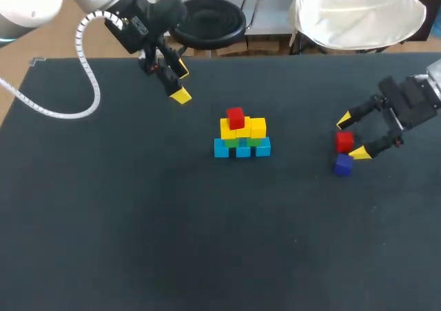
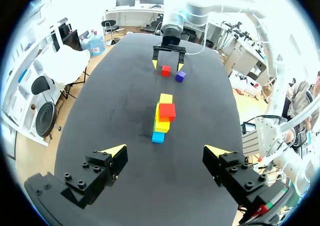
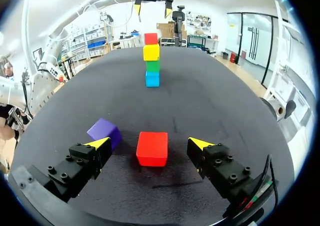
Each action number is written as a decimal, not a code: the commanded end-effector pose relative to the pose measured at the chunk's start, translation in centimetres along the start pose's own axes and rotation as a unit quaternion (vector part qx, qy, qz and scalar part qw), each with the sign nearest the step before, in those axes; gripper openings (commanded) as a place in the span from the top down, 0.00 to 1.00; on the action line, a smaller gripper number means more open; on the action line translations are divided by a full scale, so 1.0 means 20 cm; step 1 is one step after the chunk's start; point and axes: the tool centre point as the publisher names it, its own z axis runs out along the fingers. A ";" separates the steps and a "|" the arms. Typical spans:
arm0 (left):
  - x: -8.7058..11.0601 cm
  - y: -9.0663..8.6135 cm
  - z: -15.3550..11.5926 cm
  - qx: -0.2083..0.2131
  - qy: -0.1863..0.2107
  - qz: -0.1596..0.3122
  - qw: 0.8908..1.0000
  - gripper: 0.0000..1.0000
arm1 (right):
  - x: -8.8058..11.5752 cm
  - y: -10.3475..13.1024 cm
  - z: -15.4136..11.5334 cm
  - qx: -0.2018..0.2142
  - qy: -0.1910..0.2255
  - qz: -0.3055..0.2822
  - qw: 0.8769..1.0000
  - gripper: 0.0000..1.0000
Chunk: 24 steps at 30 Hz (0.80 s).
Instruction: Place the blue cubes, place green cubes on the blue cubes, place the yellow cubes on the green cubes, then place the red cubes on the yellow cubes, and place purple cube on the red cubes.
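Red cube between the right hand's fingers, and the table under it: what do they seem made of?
Red cube: likely painted wood or hard plastic; uniform colour, crisp edges, faint sheen on top, no grain visible. Table: dark matte covering, perhaps a fabric or rubber mat; it reflects almost nothing, so the material stays open.

We see a black, matte, flat table top (image 1: 138, 242) filling most of the head view, from the lower edge up to its far edge across the upper part. At its upper left corner sits a small pale corner mark (image 1: 36, 61), too small to identify.
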 end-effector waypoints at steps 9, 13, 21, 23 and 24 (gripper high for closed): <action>0.01 0.00 0.00 -0.001 -0.001 0.001 1.000 0.00 | -0.01 -0.01 -0.02 0.004 -0.003 -0.002 1.000 0.03; 0.01 0.00 0.00 -0.001 -0.001 0.001 1.000 0.00 | -0.01 -0.01 -0.02 0.005 -0.001 -0.003 1.000 0.01; 0.01 0.00 0.00 -0.001 -0.001 0.001 1.000 0.00 | -0.03 -0.03 -0.03 0.000 0.001 -0.003 1.000 0.00; 0.01 0.00 0.00 -0.001 -0.001 0.001 1.000 0.00 | -0.03 -0.03 -0.03 0.000 0.002 -0.001 1.000 0.04; 0.01 0.00 0.00 -0.001 -0.001 0.001 1.000 0.00 | -0.03 -0.03 -0.03 0.000 0.002 0.000 1.000 0.06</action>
